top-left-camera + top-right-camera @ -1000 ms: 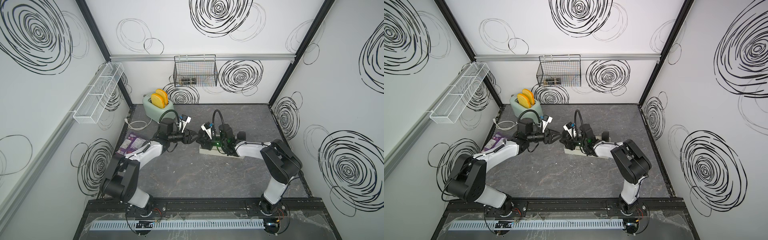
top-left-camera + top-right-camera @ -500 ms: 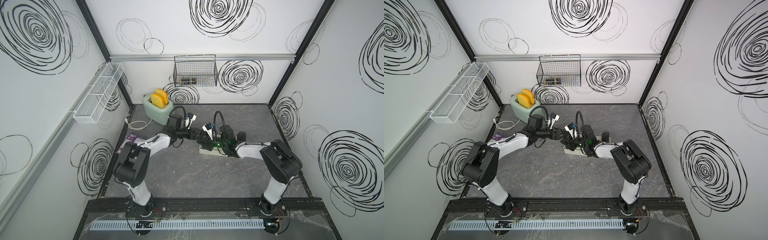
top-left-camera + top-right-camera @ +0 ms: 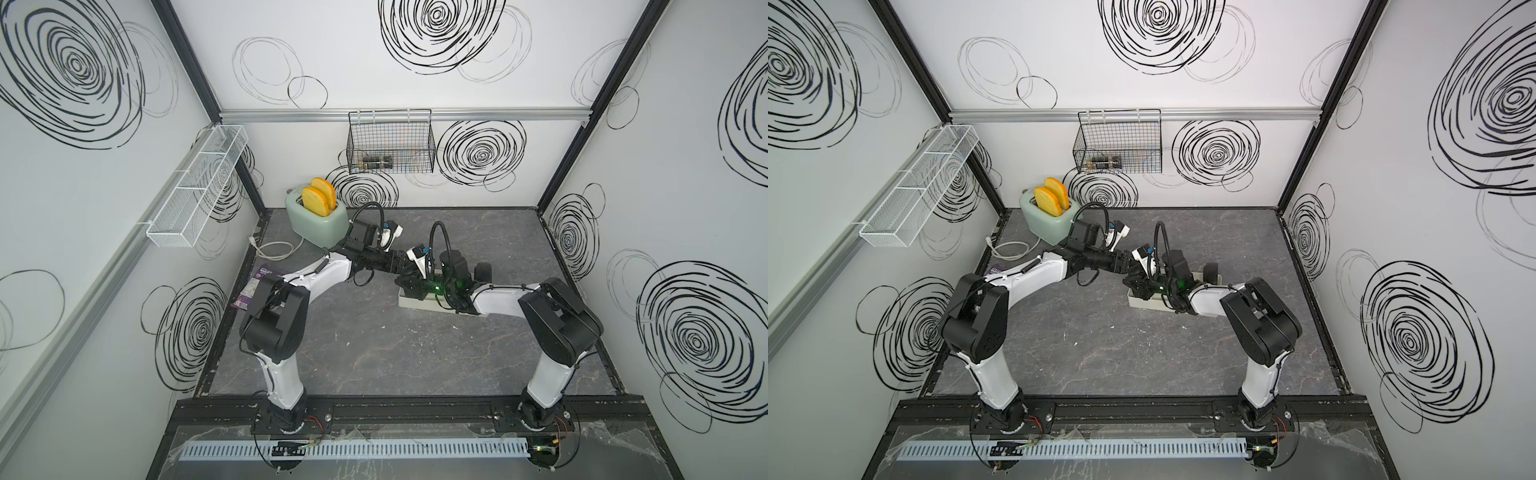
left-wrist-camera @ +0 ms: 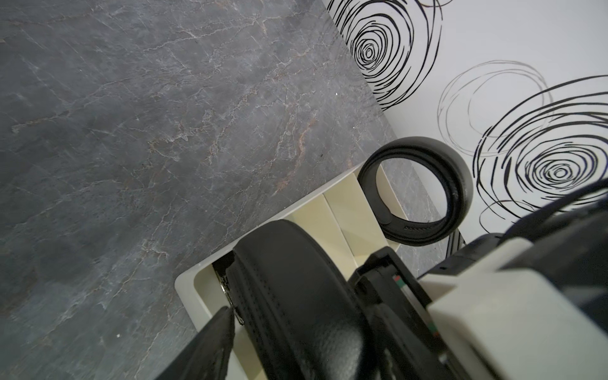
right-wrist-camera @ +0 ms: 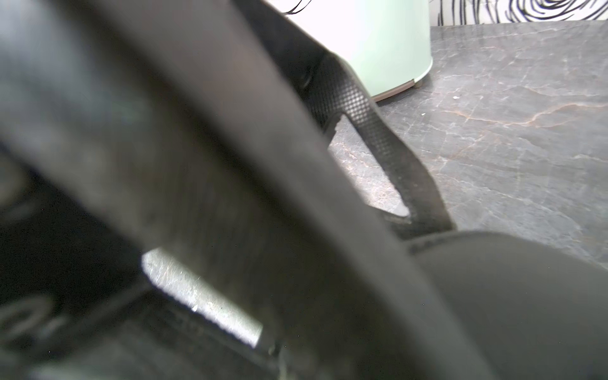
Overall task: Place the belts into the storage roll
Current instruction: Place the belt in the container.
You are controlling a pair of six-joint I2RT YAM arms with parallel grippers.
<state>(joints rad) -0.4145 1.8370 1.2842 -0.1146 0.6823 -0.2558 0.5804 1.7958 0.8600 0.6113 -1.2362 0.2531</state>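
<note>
Centre of a top view: my right gripper [image 3: 409, 281] clamps one belt [image 4: 289, 296] upright in an end compartment of the storage roll [image 3: 411, 303]. My left gripper [image 3: 400, 262], spread, likely guides it. Other belt [image 4: 414, 230]: opposite end.

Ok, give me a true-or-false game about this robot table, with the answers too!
1. The toaster holds two orange slices. True.
2. One rolled belt stands at one end of the tray. True.
3. The tray is bright red. False: it is cream-white.
4. The wire basket sits on the table. False: it hangs on the back wall.
5. A second belt is at the tray's other end. True.
</note>
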